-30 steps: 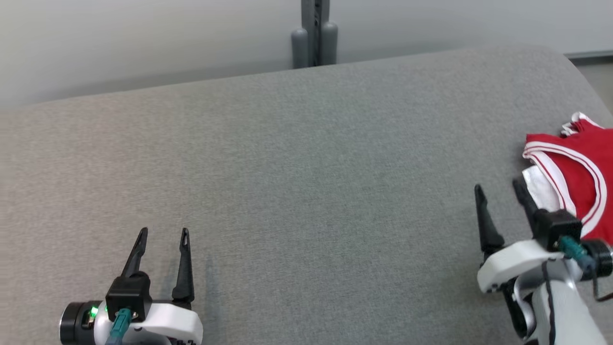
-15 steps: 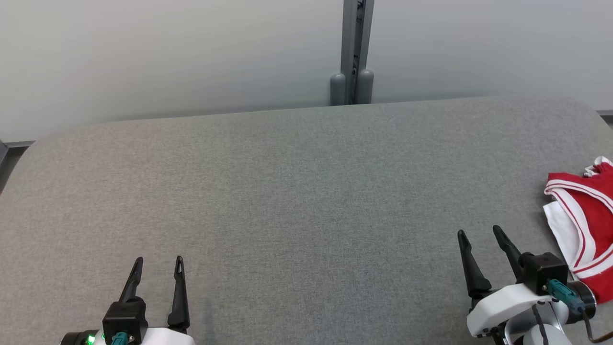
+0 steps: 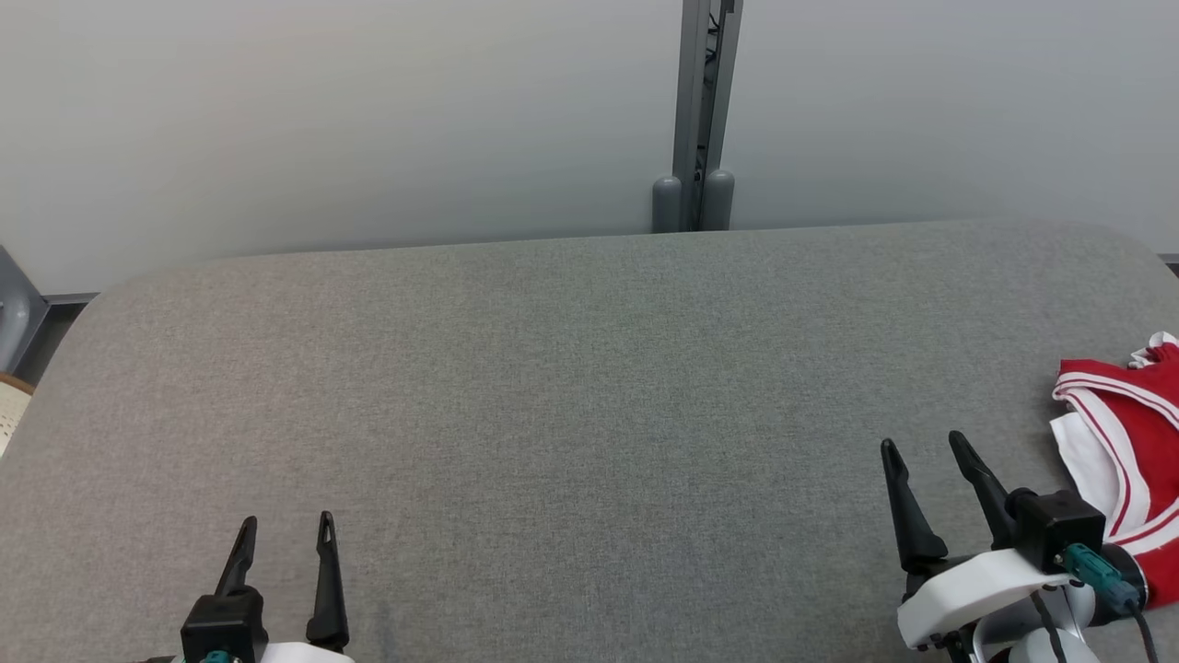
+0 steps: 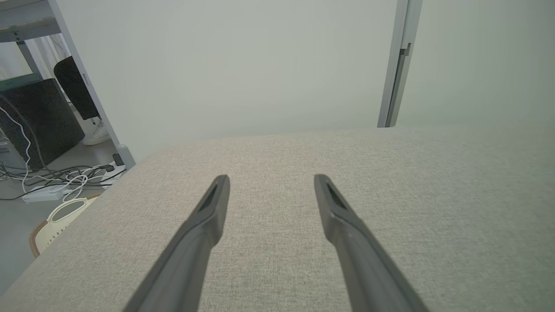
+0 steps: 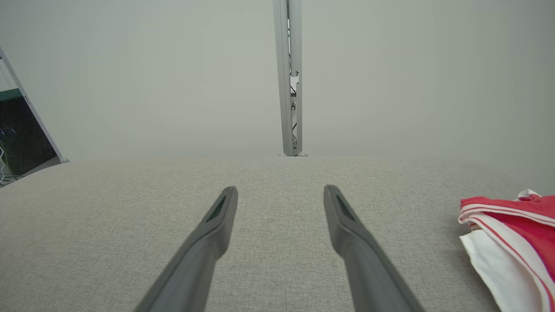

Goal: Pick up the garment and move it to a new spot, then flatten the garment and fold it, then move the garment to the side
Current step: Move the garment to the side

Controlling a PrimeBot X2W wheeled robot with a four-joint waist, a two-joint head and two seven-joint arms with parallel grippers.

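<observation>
Grey table (image 3: 553,387), both grippers spread wide and holding nothing.
Left gripper (image 3: 287,518) and right gripper (image 3: 923,440) sit at the near edge, well apart. Just right of the right gripper, clear of its fingers, the red-and-white garment (image 3: 1135,431) lies on the table. Beyond them a grey post (image 3: 705,110) stands against the pale wall (image 3: 368,120).
</observation>
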